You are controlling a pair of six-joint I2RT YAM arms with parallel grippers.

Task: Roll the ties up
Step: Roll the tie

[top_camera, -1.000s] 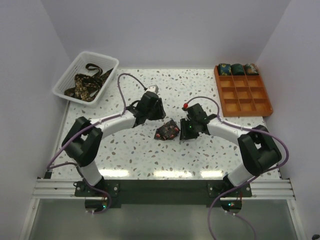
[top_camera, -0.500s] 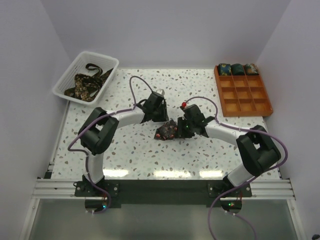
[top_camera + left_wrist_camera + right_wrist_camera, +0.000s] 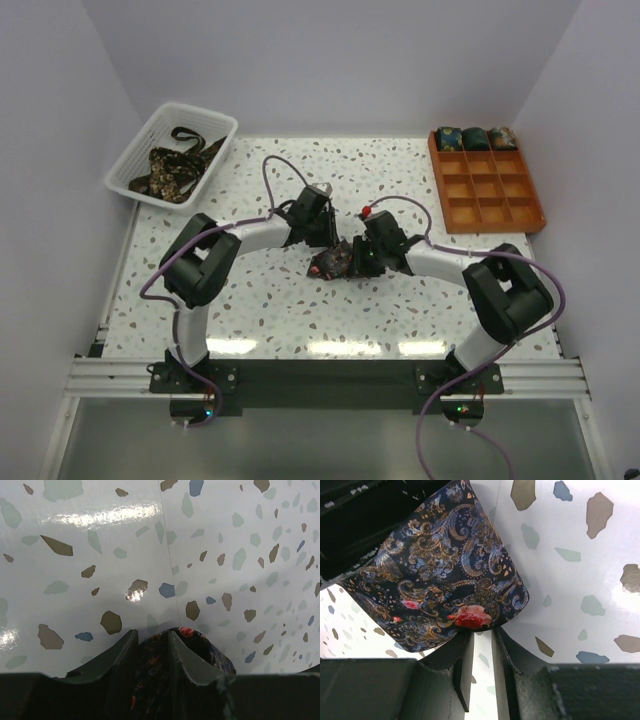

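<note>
Table: speckled white top; both arms reach in from the near edge and meet at its middle.
Basket: white mesh, far-left corner, holding loose ties in a heap, not yet rolled.
Tray: orange grid, far right; 3 rolled ties fill its far row, 1 per compartment, and the other compartments are bare.
Tie: dark paisley, bunched into a partial roll at the table's centre, between the 2 grippers.
Left gripper: jaws narrow, with the tie's fabric filling the gap between them; it looks pinched there.
Right gripper: jaws narrow, with bare table showing through the gap. The tie's rounded edge lies right at the fingertips, but I cannot tell whether the hem is caught.
Main risk: the roll springs open. If the right jaws close on air just short of the edge, only 1 side is held and the slippery fabric can unwind.
Lesser risk: the arms pull against each other, so the roll goes lopsided or slips from the left pinch.
Smallest risk: with the wrists this near, fingers could knock together over the tie.
</note>
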